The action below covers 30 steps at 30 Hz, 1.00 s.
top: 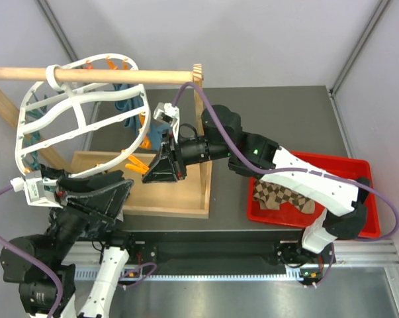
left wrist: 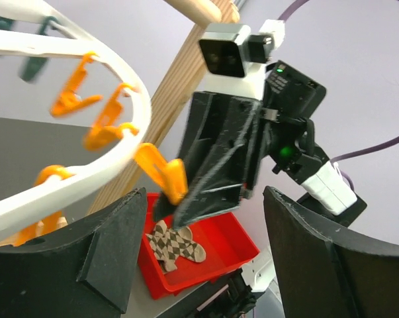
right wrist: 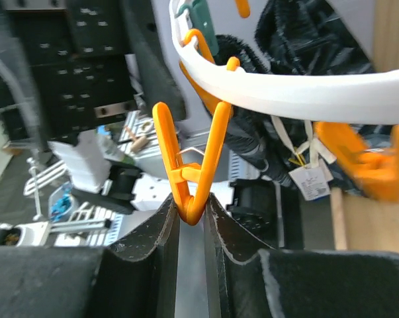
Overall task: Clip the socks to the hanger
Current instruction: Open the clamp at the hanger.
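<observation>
Orange peg pinched in right jaws; left jaws gape empty; sock half-hidden by arm.

top cam looks down from behind the bases over the table; both wrist cams sit close at the hanger, facing each other, probably sharing one orange peg

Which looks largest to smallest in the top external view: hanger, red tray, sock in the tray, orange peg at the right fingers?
1. hanger (nearer the camera, so uncertain)
2. red tray
3. sock
4. orange peg
</observation>
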Available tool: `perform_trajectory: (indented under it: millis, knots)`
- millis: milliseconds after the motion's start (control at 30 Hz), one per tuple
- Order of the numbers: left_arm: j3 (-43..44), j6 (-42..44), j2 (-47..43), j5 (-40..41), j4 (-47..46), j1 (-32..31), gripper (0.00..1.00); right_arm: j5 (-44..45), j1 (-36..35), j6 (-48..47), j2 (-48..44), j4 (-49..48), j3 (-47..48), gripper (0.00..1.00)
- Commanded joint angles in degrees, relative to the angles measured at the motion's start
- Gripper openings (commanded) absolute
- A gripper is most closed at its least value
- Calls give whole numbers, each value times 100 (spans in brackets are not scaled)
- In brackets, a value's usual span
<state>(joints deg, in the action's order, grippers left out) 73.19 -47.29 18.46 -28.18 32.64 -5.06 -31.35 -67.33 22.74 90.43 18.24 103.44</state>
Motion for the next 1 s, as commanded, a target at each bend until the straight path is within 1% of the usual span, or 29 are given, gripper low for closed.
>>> perform_trajectory:
  millis: [0,200,300,333,400,500,533,667,700,767,800,833,867,900,967]
  knots:
    - [-147,-149,-44,286,-311,23,75,-828,27,564,-26,-417,344,0]
    - [-51,-237,158,428,-294,23,69,-978,36,837,115,-707,361,0]
    - [-59,-386,281,472,-329,23,62,-1048,36,898,194,-778,379,0]
    - [-76,-482,290,428,-451,23,59,-1066,36,916,229,-795,379,0]
    - [-164,-597,316,375,-601,23,56,-1074,36,925,255,-804,370,0]
    - [-226,-755,369,252,-786,23,43,-1110,36,925,299,-804,379,0]
    - [-226,-773,404,217,-795,23,37,-1127,36,934,317,-804,379,0]
    - [-244,-799,413,173,-803,23,23,-1127,53,908,326,-787,379,0]
    - [-261,-800,413,164,-812,23,14,-1110,62,899,308,-778,370,0]
    - [-252,-861,422,173,-830,23,2,-1005,62,759,291,-682,370,0]
    - [-244,-887,457,182,-830,23,0,-943,62,715,273,-647,335,4]
    - [-244,-957,474,199,-821,23,0,-760,71,584,230,-551,318,19]
    - [-200,-993,483,243,-725,23,0,-628,80,487,212,-463,309,29]
    - [-156,-1063,527,400,-611,23,0,-478,80,364,194,-322,317,41]
    - [62,-1124,606,550,-286,23,0,66,54,-119,124,126,352,48]
